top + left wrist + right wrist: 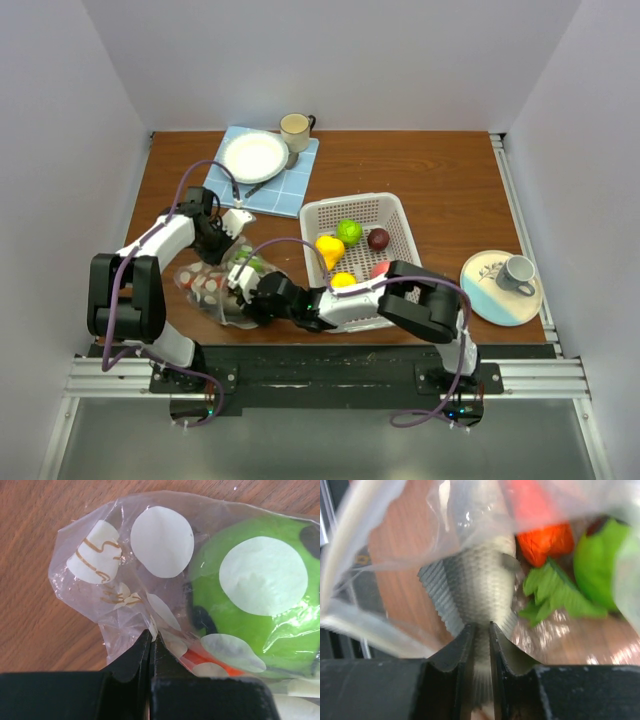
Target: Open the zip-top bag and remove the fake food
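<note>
Bag position: zip-top bag (212, 287) lies on the tabletop (430, 180), near-left, just left of the white basket (312, 214), between the two arms.
Bag film: clear, thin, white-dotted; wrinkled and slack in both wrist views. Judged very light, floppy and slippery; likely to fold and drag along unless one end is anchored.
Left end effector (151, 636): closed, pinching a gathered fold of film at one end of the bag. A round green piece (260, 630) lies just beyond the pinch, inside the bag.
Right end effector (481, 627): reaching in under the film, jaws drawn narrow with the tail fin of a grey fake fish (480, 570) between them; not yet a grip on the tail.
Fish handling: looks like hard moulded plastic with a ribbed fin, probably light. The tail is thin and tapering, so it may slip or swing; a hold nearer the body would be surer.
Other contents: orange piece (545, 542) and leafy green (552, 592) lie loose just right of the fish.
Basket: holds yellow, green, maroon and red pieces.
Hold points, judged: film by a bunched fold at the end; food by narrow, rigid parts.
</note>
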### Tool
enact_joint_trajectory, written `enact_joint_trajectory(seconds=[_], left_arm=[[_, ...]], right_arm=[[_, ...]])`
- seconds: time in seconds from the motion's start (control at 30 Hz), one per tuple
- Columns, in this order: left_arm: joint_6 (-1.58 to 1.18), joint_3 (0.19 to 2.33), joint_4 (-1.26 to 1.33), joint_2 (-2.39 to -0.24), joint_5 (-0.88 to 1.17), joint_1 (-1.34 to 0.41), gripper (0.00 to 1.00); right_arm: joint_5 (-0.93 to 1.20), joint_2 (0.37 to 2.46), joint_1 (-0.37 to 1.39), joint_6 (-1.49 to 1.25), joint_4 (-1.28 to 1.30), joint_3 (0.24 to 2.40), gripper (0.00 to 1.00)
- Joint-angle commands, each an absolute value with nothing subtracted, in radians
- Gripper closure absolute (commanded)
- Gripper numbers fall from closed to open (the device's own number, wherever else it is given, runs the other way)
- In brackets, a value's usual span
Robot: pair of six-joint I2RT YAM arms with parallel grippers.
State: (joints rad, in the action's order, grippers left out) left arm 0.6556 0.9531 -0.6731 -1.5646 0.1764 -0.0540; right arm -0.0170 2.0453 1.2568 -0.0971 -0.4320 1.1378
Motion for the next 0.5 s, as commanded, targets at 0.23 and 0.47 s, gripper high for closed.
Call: enact_joint_trajectory(seconds=[0.23,0.47], left_arm=[[0.657,0.974,-0.655,-1.569,0.195,-0.055,1.0],[0.655,0.965,-0.65,-1.557,0.196,-0.055,1.0]], right_arm=[[-0.147,1.74,1.266,-0.103,-0.374,0.962,0.88],[-0.123,1.844,1.275,-0.078,-0.367,1.038,0.46]])
